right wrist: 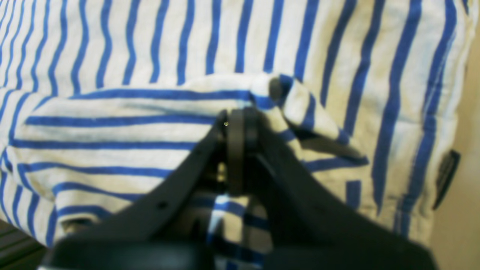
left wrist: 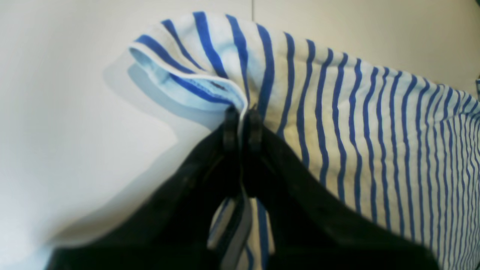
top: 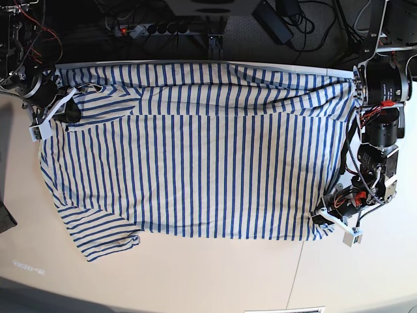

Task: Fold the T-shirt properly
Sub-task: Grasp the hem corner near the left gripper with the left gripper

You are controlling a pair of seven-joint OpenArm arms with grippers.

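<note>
The white T-shirt (top: 208, 150) with thin blue stripes lies spread flat across the table, one sleeve at the front left (top: 104, 238). My left gripper (top: 320, 217), on the base view's right, is shut on the shirt's front right corner. In the left wrist view its tips (left wrist: 242, 116) pinch the folded hem edge of the shirt (left wrist: 337, 112). My right gripper (top: 70, 112), at the far left, is shut on a bunched fold. In the right wrist view its tips (right wrist: 240, 120) clamp the striped cloth (right wrist: 112, 45). A small dark tag (right wrist: 446, 178) shows at the cloth's edge.
The beige table (top: 215, 274) has bare surface in front of the shirt, with a seam (top: 296, 274). A power strip and cables (top: 150, 27) lie behind the back edge. A dark object (top: 5, 218) sits at the left edge.
</note>
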